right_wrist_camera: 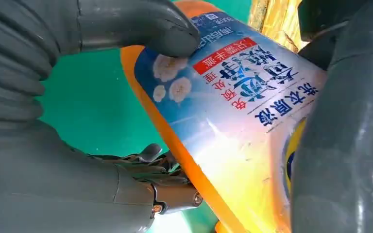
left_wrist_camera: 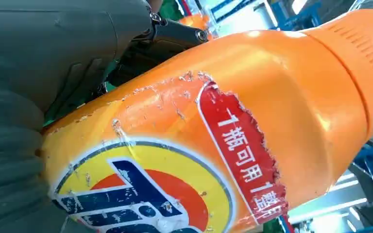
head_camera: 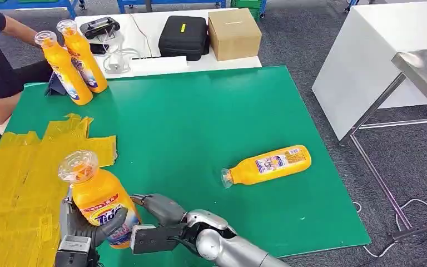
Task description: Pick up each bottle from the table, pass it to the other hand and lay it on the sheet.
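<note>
Held bottle [head_camera: 99,201]: nearest you at 7 o'clock, upright, clear cap up, over the table's near edge.
Table [head_camera: 200,111]: green top; yellow sheet [head_camera: 16,178] covers its 9 o'clock side.
Left hand [head_camera: 80,231]: fingers wrapped around your bottle's lower body.
Right hand [head_camera: 158,214]: thumb pressed on the label, fingers against the same bottle.
Lying bottle [head_camera: 268,164]: on its side at 3 o'clock.
Standing bottles [head_camera: 72,61]: two at 11 o'clock, beside a person's arm [head_camera: 11,25].
</note>
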Controlling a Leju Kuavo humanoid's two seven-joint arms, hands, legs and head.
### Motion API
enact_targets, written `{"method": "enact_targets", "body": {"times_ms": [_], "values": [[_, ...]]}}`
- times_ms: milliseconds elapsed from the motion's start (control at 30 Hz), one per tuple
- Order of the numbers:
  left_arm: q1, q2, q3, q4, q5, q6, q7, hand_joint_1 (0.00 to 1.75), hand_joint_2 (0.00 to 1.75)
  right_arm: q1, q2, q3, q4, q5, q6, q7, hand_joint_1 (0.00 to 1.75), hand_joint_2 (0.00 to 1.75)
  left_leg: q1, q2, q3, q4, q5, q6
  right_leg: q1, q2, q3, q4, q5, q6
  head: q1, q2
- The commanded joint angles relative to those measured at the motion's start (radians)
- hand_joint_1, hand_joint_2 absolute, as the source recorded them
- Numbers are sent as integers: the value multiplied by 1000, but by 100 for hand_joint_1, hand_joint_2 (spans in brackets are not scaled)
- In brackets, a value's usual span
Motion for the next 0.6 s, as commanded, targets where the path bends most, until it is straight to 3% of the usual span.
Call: {"method": "enact_targets", "body": {"times_ms": [33,200,600], "values": [[-108,75,-58,78,61,-241,40,175,175,40,-13,95,68,21,26,-16,175,175,1,-8,4,-2,0,-1,1,-6,6,-2,-2,-2,0,0],[-100,144,-102,129,113,-456,48,175,175,15,-3,100,80,13,55,-23,175,175,1,-8,5,-1,-1,-1,1,-5,6,-1,-2,-2,0,0],[-99,146,-100,130,115,-458,45,175,175,14,-2,100,82,12,56,-23,175,175,1,-7,4,0,-1,-1,1,-4,6,0,-3,-2,0,0]]}}
